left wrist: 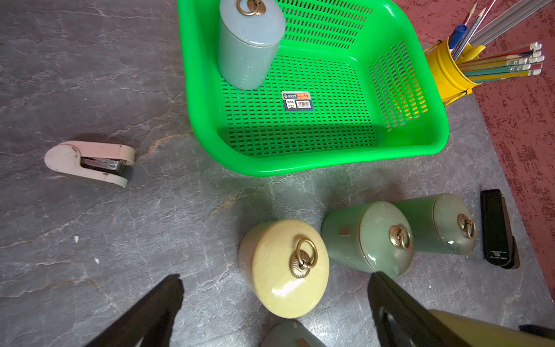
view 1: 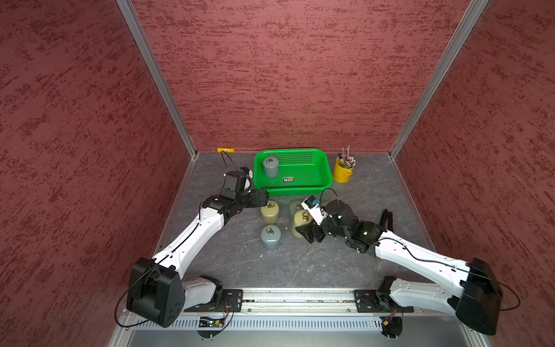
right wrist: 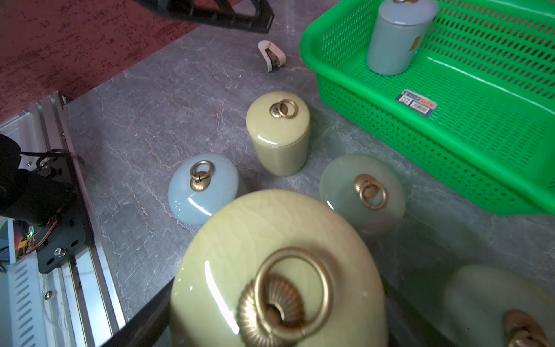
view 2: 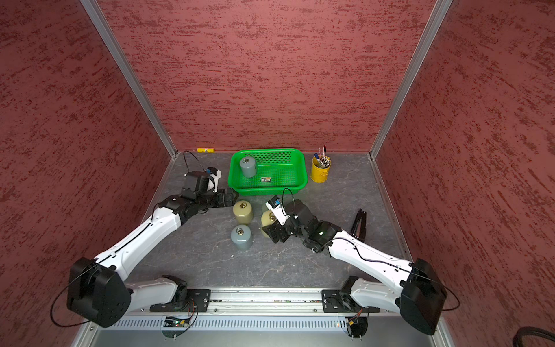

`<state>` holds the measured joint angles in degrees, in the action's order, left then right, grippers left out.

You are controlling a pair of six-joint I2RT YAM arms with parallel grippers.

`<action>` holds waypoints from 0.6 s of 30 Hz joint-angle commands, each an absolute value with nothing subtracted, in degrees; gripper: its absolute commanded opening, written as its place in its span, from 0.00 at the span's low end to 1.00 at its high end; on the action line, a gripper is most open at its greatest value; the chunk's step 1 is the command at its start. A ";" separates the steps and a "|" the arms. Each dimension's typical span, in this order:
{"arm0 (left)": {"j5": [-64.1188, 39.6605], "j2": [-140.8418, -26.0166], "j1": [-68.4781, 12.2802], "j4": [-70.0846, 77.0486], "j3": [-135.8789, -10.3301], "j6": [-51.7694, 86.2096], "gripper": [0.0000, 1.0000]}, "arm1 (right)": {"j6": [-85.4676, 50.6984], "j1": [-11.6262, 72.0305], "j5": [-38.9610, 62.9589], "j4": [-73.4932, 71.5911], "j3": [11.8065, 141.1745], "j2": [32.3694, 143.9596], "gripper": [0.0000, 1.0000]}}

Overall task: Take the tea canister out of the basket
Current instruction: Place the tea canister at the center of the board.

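Operator: Where could this go wrong?

Observer: At the corner. The tea canister stands upright inside the basket, tucked into the far corner on the left arm's side, close to two mesh walls. I'd judge a finger has little room to slip behind it, and a knock on the rim could drag the whole basket along. The glaze looks slick, too.

Operator: And the fingers?

Observer: The left fingers are spread wide and hold nothing. They hover over an olive canister on the bench, just outside the basket's near wall. The tea canister lies beyond them, across that wall, well apart. The right fingers look clamped on another olive canister, up in the air near a green canister. A careless set-down there could topple a neighbour.
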<state>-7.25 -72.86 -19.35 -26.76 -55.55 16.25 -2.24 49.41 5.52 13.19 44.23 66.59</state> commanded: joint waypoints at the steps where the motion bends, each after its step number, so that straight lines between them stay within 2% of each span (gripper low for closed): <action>1: -6.21 -74.15 -20.07 -26.39 -57.36 16.45 1.00 | -3.28 50.91 1.15 7.47 43.95 66.53 0.00; 18: -6.18 -76.77 -20.30 -26.27 -58.88 16.14 1.00 | -4.47 53.77 -3.33 -0.73 39.08 74.98 0.00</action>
<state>-6.33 -75.90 -20.05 -26.55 -57.06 16.23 -3.64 53.06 -0.78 7.88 38.39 75.35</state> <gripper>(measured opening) 0.997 0.851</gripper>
